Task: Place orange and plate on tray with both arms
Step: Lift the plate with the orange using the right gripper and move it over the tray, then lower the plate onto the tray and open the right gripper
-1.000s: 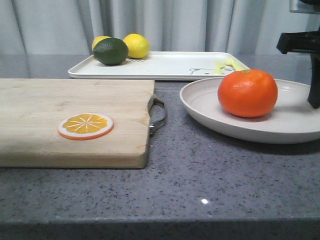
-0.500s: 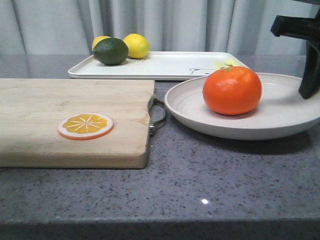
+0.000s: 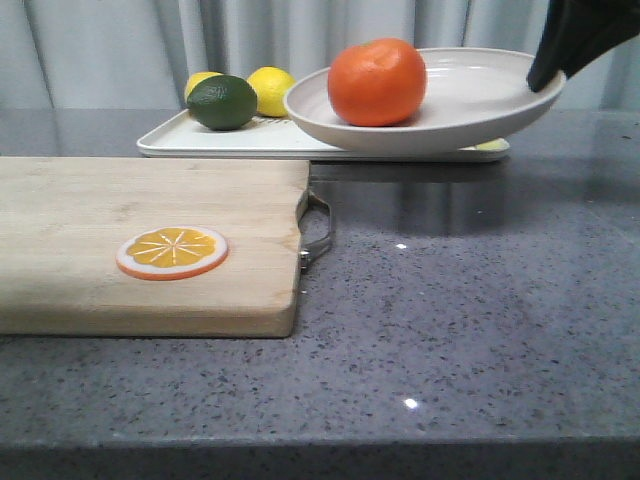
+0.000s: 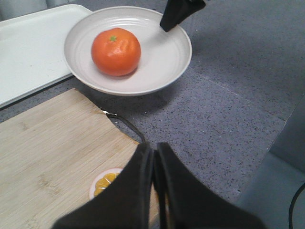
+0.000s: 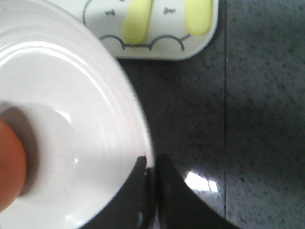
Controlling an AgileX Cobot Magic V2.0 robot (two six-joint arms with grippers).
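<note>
The orange [image 3: 377, 82] sits in the off-white plate [image 3: 470, 100], which is lifted off the table and hangs in front of the white tray [image 3: 200, 140] at the back. My right gripper [image 3: 548, 78] is shut on the plate's right rim [image 5: 143, 138]. In the left wrist view the orange [image 4: 116, 51] lies in the plate [image 4: 162, 62] beside the tray [image 4: 28, 52]. My left gripper [image 4: 153, 152] is shut and empty, above the cutting board's right end, away from the plate.
A wooden cutting board [image 3: 100, 220] with a metal handle [image 3: 316, 232] lies front left, an orange slice disc [image 3: 171, 251] on it. Two lemons [image 3: 270, 88] and a dark green fruit [image 3: 221, 102] sit on the tray's left end.
My right gripper has lifted the plate with the orange off the table and carried it up and to the left, toward the tray. The orange has slid to the plate's left side.
</note>
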